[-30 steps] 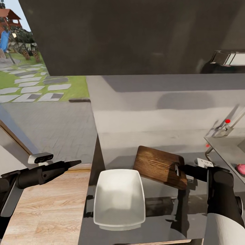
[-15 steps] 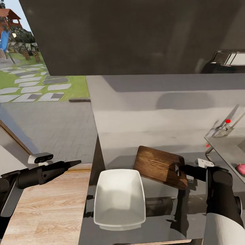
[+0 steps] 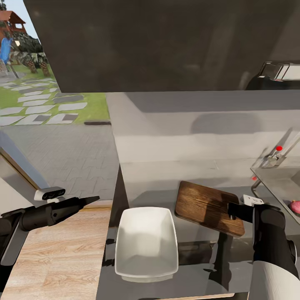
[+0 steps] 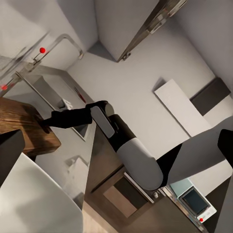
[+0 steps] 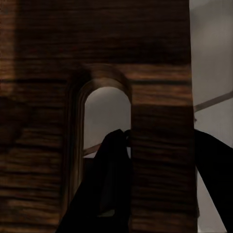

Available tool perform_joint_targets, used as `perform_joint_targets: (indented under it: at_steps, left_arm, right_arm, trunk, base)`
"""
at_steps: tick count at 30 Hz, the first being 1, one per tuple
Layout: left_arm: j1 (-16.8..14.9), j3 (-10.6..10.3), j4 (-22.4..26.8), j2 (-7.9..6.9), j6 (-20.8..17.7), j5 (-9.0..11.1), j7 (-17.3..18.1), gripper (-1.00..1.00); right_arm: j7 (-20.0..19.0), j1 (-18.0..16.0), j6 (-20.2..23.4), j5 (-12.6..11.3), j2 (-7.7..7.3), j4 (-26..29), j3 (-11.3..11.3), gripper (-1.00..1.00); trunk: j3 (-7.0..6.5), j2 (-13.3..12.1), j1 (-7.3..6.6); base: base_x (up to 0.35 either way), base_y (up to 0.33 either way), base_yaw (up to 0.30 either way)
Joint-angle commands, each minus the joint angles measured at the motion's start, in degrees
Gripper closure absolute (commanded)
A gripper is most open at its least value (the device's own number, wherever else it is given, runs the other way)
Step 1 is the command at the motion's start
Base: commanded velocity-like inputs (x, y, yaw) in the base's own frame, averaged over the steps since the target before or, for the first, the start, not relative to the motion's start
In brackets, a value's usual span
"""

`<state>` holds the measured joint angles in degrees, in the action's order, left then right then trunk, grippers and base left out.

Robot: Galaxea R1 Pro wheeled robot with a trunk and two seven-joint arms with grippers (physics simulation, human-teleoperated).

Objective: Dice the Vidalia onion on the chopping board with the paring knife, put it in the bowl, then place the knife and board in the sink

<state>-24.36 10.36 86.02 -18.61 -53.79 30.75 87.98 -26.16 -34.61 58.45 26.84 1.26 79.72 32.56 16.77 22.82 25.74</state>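
The dark brown chopping board (image 3: 208, 206) hangs slightly above the countertop (image 3: 196, 266), held at its slot end by my right gripper (image 3: 230, 211). In the right wrist view one finger (image 5: 111, 160) pokes through the board's (image 5: 160, 73) slot and the other sits past its edge. The white bowl (image 3: 146, 241) stands just left of the board and nearer to me. A pinkish onion (image 3: 295, 206) lies in the steel sink (image 3: 275, 179) at the far right. My left gripper (image 3: 93, 199) hovers open over the wooden floor, left of the counter. The paring knife shows by the sink in the left wrist view.
A chrome tap (image 3: 277, 156) with a red knob rises behind the sink. A dark wall cabinet (image 3: 166, 41) hangs overhead. The counter's left end (image 3: 118, 196) borders an open doorway to a paved yard. The cabinet's chrome handle (image 3: 277, 73) sits high at the right.
The right gripper has carried the chopping board to the right, toward the sink. The bowl and the left arm have stayed put.
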Motion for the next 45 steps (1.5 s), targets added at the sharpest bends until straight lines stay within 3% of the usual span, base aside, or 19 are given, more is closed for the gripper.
perform_joint_targets:
  at_steps: [1,11,12,15,18,21,26,32,42,45]
  left_arm:
    - [-0.06,0.00,0.01,-0.02,-0.61,0.01,0.18,-1.00]
    - [-0.05,-0.03,0.00,-0.02,-0.60,0.02,0.18,-1.00]
    - [-0.04,-0.06,0.01,-0.02,-0.55,-0.03,0.18,-1.00]
    - [-0.04,-0.07,0.02,-0.02,-0.46,-0.18,0.18,-1.00]
    - [-0.03,-0.08,0.02,-0.02,-0.45,-0.38,0.15,-1.00]
    - [-0.03,-0.08,0.02,-0.01,-0.44,-0.44,0.07,-1.00]
    - [-0.02,-0.08,0.06,0.05,-0.44,-0.51,0.07,-1.00]
    - [-0.05,-0.09,0.24,0.05,-0.36,-0.55,0.10,-1.00]
    - [-0.04,-0.08,0.24,-0.01,-0.44,-0.53,-0.06,-1.00]
    - [-0.03,-0.08,0.20,0.00,-0.44,-0.52,0.04,-1.00]
  right_arm:
    - [-0.54,-0.04,0.49,0.59,0.06,-1.42,0.06,1.00]
    - [-0.86,-0.02,1.55,0.92,0.01,1.91,-0.47,1.00]
    - [-1.02,-0.04,1.55,0.98,-0.37,4.43,-0.65,1.00]
    - [-1.31,-0.03,1.55,0.73,-2.82,5.02,-0.80,1.00]
    - [-1.42,-0.02,1.55,0.68,-3.75,5.15,-1.11,1.00]
    - [-1.43,-0.03,1.55,0.71,-4.18,5.20,-2.35,1.00]
    - [-3.01,-0.03,1.55,0.59,-5.75,5.63,-6.59,1.00]
    - [-5.06,-0.02,1.55,0.54,-5.99,5.71,-9.64,1.00]
    - [-5.21,-0.02,1.55,0.57,-5.86,5.71,-11.02,1.00]
    - [-5.22,-0.02,1.55,0.52,-5.71,5.53,-13.12,1.00]
  trunk:
    - [0.11,0.09,0.04]
    - [-0.27,0.09,0.04]
    - [-0.36,0.09,0.04]
    - [-0.62,0.09,0.04]
    - [-0.90,0.09,0.04]
    - [-1.17,0.09,0.04]
    - [-1.63,0.09,0.04]
    - [-2.19,0.09,0.04]
    - [-3.12,0.09,0.04]
    - [-3.40,0.09,0.04]
  base:
    - [0.000,0.000,0.000]
    - [0.000,0.000,-0.066]
    - [0.000,0.000,-0.140]
    - [0.000,0.000,-0.128]
    - [0.000,0.000,-0.120]
    - [0.000,-0.002,-0.122]
    - [-0.014,-0.130,-0.122]
    - [-0.149,-0.263,-0.109]
    - [-0.260,-0.169,-0.041]
    - [-0.339,-0.008,-0.002]
